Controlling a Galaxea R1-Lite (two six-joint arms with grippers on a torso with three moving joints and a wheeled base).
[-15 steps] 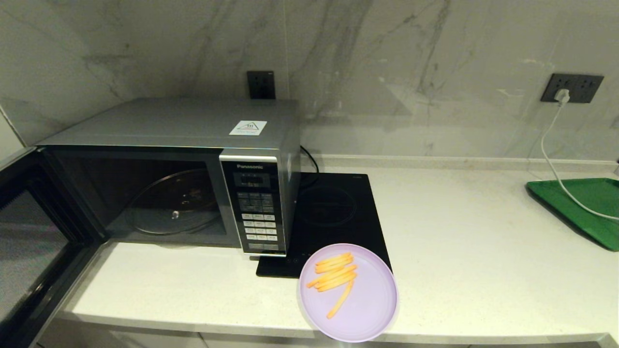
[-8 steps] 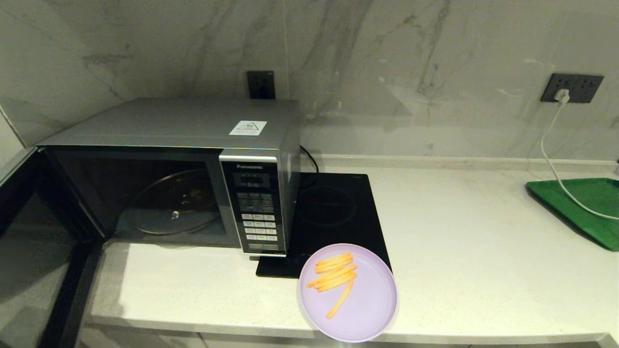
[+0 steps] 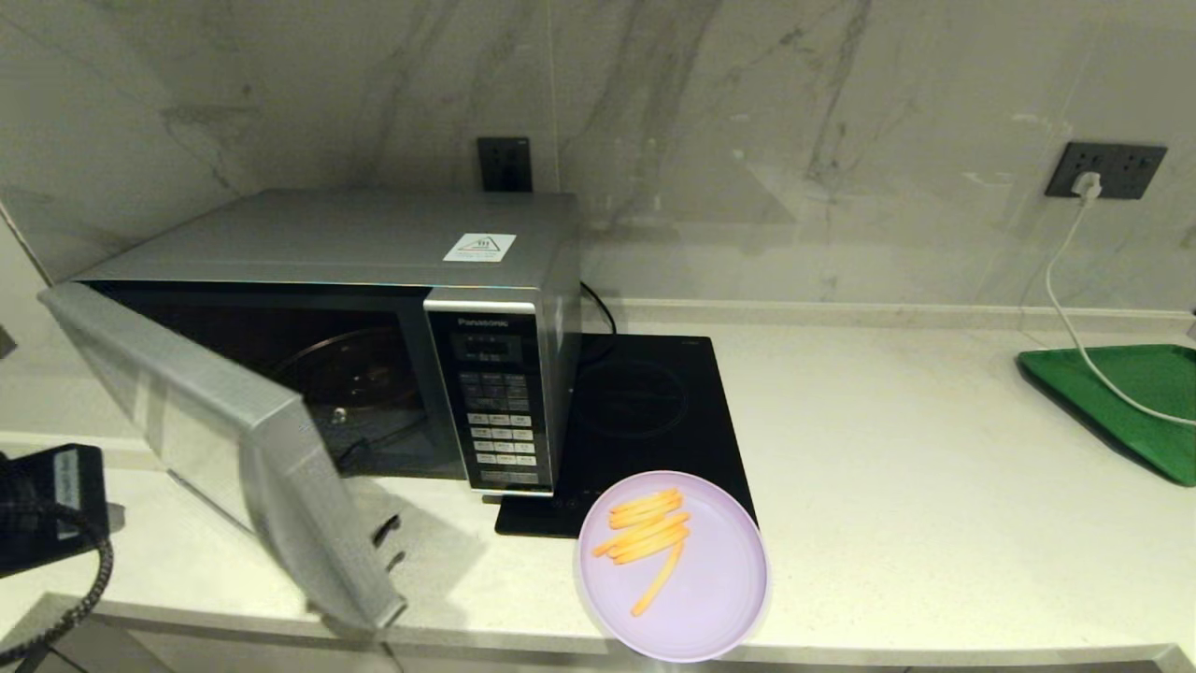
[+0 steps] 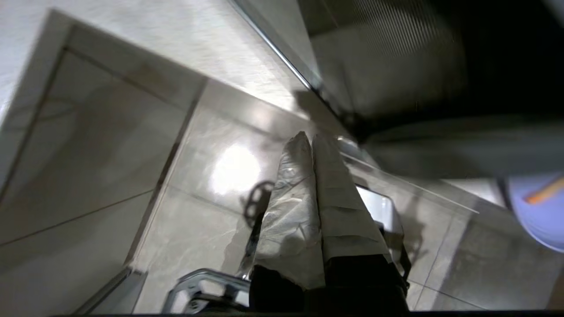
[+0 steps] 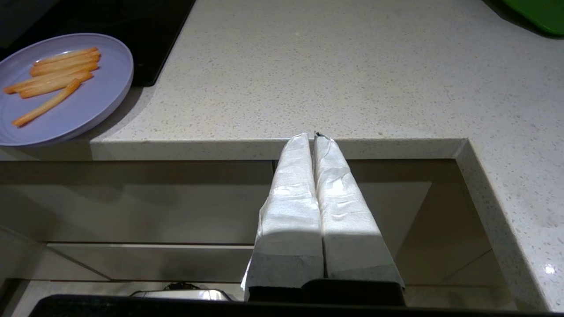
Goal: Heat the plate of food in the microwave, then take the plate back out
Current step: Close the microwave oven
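Note:
The microwave [image 3: 374, 243] stands at the left of the counter with its door [image 3: 224, 449] halfway round, silver outer face towards me; the glass turntable [image 3: 360, 374] inside is bare. The lilac plate of food [image 3: 710, 589] with several fries [image 3: 645, 533] rests at the counter's front edge, partly on the hob. The left arm [image 3: 47, 505] shows at the lower left, outside the door. My left gripper [image 4: 308, 138] is shut and holds nothing, low beside the door [image 4: 396, 66]. My right gripper [image 5: 313, 137] is shut and empty, above counter height just off the front edge, right of the plate [image 5: 97, 97].
A flat black induction hob [image 3: 645, 402] lies right of the microwave. A green tray [image 3: 1131, 402] sits at the far right with a white cable [image 3: 1065, 308] running to a wall socket [image 3: 1107, 170]. Bare counter [image 3: 888, 449] spreads between hob and tray.
The microwave door has swung from wide open at the left to about halfway shut. The left arm has come into the head view at the lower left. The plate has not moved.

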